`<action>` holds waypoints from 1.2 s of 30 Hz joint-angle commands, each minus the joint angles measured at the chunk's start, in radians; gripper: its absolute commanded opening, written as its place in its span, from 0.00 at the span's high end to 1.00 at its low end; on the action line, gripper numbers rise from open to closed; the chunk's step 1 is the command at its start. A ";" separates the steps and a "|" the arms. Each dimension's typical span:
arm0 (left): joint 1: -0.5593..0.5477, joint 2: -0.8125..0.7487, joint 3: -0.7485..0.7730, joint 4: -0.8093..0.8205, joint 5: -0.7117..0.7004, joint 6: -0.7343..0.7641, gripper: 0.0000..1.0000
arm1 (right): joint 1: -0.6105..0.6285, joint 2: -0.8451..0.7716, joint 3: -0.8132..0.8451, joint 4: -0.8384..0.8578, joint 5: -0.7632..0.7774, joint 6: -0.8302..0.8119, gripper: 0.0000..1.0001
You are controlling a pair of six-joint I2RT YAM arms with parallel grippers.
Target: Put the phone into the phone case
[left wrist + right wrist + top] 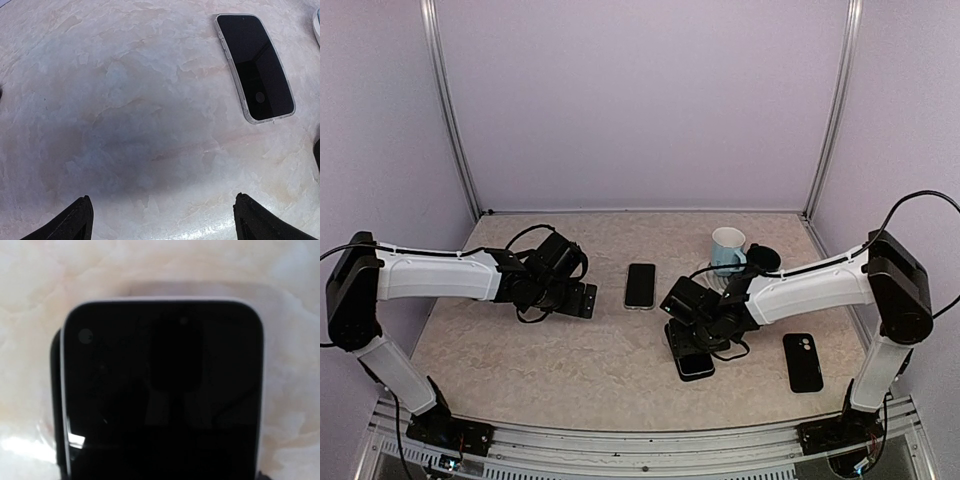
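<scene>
A dark-screened phone (165, 390) with a pale rim fills the right wrist view and reaches down between the jaws. A black edge (56, 400) shows along its left side. In the top view this phone (696, 365) sticks out toward the near edge from my right gripper (688, 348), low over the table. The fingers are hidden behind it. A black phone case (803, 362) with a camera cutout lies flat to its right. My left gripper (165, 220) is open and empty above bare table, left of centre in the top view (582, 300).
A second phone in a clear rim (640, 285) lies mid-table between the arms and shows in the left wrist view (255, 67). A light blue mug (727, 249) stands behind the right arm. Walls close in the back and sides.
</scene>
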 commanded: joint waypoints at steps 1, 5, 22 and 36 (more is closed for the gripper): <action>0.007 0.007 -0.008 0.004 -0.004 0.006 0.04 | 0.010 -0.019 -0.018 -0.003 0.023 0.020 0.74; 0.007 0.015 -0.005 0.004 -0.002 0.005 0.04 | 0.011 -0.013 -0.017 0.014 -0.008 0.016 0.74; 0.017 0.018 0.002 0.005 -0.003 0.020 0.04 | 0.021 -0.019 0.058 -0.138 -0.082 0.034 0.56; 0.020 0.023 -0.003 0.010 0.004 0.023 0.03 | 0.021 -0.040 0.004 -0.062 -0.061 0.013 0.56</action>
